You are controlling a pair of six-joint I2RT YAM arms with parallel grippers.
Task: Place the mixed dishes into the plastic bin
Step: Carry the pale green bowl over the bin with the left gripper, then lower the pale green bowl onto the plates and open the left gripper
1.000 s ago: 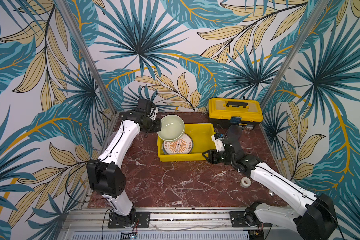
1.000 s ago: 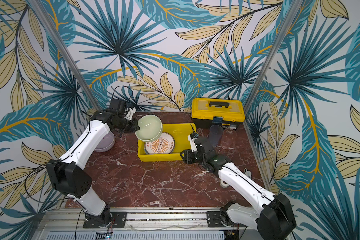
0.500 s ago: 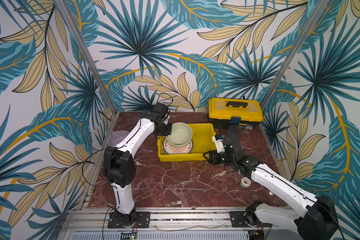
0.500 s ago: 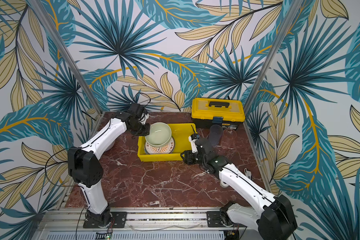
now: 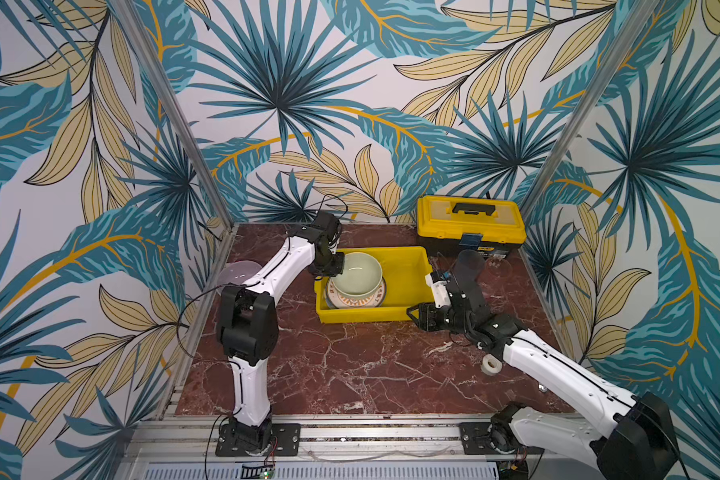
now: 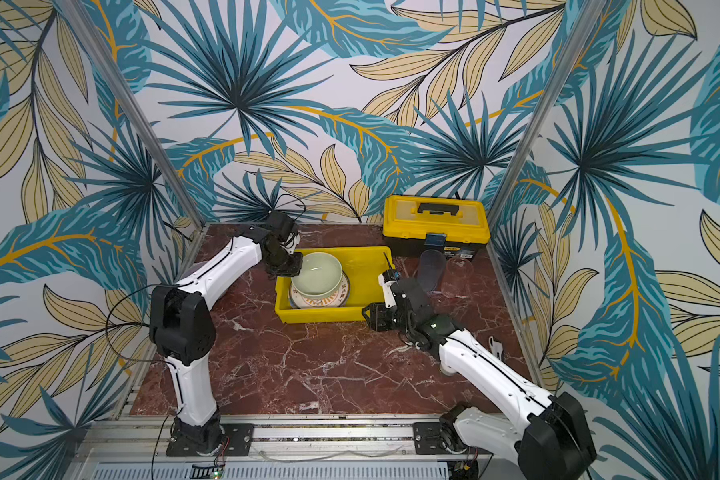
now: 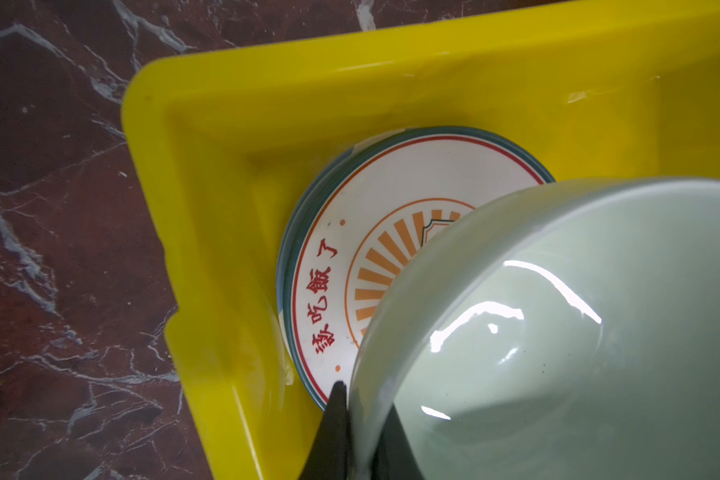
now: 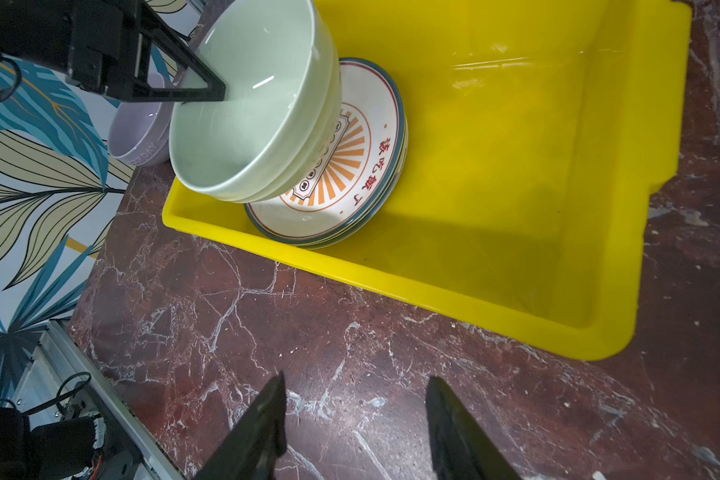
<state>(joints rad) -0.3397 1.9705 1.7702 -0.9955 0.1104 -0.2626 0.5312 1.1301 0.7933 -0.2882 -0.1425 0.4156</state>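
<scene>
Over the sunburst plate (image 7: 391,183), our left hand (image 7: 364,397) clamps the green bowl (image 5: 356,274), right hand (image 8: 356,380) apart; off-centre release could tip it.

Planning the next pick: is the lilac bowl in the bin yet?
No, the lilac bowl stands outside the bin, beyond its end rim.

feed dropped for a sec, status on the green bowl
Left gripper shut on pale green bowl rim, bowl over plates in yellow bin. Right gripper open, empty, beside bin. Nothing blocking.
</scene>
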